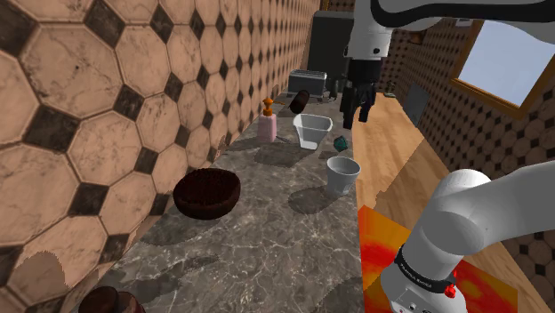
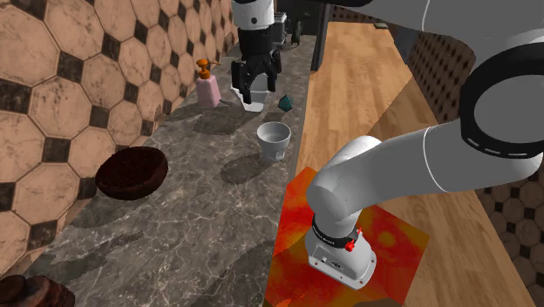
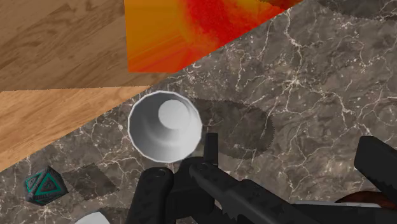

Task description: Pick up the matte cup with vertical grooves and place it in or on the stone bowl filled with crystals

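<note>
Claw (image 2: 255, 90) spread wide, empty (white cup (image 3: 165, 124) nearby, untouched)

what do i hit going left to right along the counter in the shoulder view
dark bowl -> pink soap bottle -> white tub -> white cup; small green die left out, it lines up with the cup

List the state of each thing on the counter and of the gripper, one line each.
Grooved cup: upright, empty, not held.
Dark bowl: upright, no cup in it.
Pump bottle: upright.
Square white tub: upright.
Gripper: fingers open, holding nothing.
</note>
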`<action>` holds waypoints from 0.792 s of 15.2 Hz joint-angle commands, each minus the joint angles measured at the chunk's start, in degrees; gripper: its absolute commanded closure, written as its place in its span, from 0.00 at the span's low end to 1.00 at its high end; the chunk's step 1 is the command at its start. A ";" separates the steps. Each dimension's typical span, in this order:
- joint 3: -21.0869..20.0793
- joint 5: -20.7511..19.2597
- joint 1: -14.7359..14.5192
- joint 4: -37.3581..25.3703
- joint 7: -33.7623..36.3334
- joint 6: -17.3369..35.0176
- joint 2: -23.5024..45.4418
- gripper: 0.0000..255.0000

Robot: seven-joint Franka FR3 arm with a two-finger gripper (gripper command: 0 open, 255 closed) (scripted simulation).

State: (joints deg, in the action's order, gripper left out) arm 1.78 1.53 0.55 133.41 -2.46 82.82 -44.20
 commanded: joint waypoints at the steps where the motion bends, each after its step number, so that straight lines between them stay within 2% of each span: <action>1: 0.00 0.00 0.00 0.00 0.00 0.00 0.00 0.00; 7: -1.91 -3.31 1.61 10.50 2.70 13.41 1.18 0.00; 12: -3.23 -6.66 3.46 17.22 5.73 25.37 5.10 0.00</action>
State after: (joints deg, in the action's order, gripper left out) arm -1.20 -4.36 3.57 149.21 2.61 105.49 -39.94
